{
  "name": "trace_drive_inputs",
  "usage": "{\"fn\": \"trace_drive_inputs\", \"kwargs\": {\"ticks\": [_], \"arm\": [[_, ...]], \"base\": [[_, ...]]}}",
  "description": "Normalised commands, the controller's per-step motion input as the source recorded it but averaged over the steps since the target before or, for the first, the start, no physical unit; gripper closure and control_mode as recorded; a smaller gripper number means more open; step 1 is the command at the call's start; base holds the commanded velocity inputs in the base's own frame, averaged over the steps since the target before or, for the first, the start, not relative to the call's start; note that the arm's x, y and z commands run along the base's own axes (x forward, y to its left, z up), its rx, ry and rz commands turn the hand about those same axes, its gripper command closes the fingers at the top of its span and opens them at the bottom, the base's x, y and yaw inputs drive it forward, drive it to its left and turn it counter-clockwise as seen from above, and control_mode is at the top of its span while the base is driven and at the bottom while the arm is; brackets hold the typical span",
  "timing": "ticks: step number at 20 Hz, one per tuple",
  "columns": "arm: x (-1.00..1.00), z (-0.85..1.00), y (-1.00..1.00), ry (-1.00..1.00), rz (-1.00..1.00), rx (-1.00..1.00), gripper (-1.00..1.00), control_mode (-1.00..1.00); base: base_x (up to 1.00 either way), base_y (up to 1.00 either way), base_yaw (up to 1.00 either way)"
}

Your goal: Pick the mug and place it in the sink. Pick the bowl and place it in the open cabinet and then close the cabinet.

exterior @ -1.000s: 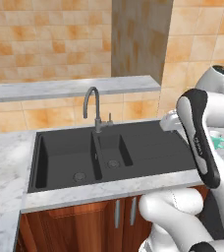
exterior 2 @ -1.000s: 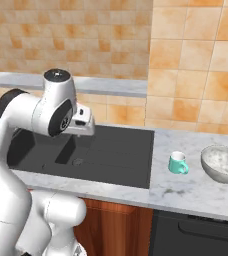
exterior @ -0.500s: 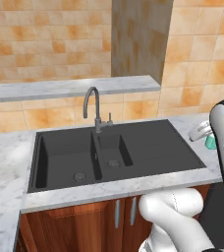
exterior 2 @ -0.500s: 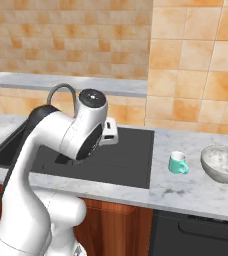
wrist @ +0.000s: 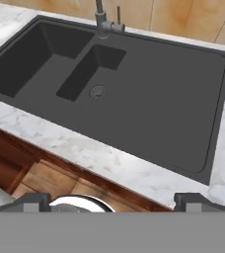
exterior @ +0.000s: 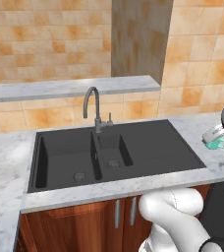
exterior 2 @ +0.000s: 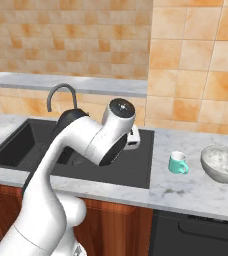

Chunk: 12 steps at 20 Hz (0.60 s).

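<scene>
The black two-basin sink (exterior: 148, 145) fills the middle of the counter, with its grey tap (exterior: 92, 105) at the back. In the hand view I look down on its drainboard (wrist: 173, 108) from above the counter's front edge. My gripper (wrist: 115, 202) is open, its fingertips (wrist: 33, 201) wide apart with nothing between them. The hand (exterior 2: 132, 138) hovers over the drainboard's right end, left of the teal mug (exterior 2: 177, 163). The mug stands upright on the marble beside the speckled grey bowl (exterior 2: 226, 163). The hand partly covers the mug (exterior: 217, 143) in the left base view. The cabinet is in view.
Orange-brown doors with short silver handles (exterior: 117, 213) sit under the sink. A marble ledge (exterior: 70, 88) runs along the tiled back wall. A dark appliance front (exterior 2: 196, 232) lies below the counter under the mug and bowl.
The arm has swung right across the sink, carrying the hand from over the basins to the drainboard's right end, nearer the mug. Mug and bowl have not moved.
</scene>
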Motion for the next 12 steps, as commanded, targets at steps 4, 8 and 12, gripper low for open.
{"fn": "trace_drive_inputs", "kwargs": {"ticks": [4, 8, 12], "arm": [[0.33, -0.18, -0.63, 0.00, 0.08, 0.00, -1.00, -1.00], [0.33, -0.27, -0.49, 0.00, 0.07, 0.00, -1.00, -1.00], [0.37, -0.37, -0.38, 0.03, 0.01, 0.00, -1.00, -1.00]], "base": [[0.00, 0.00, 0.00], [0.00, 0.00, 0.00], [0.00, 0.00, 0.00]]}}
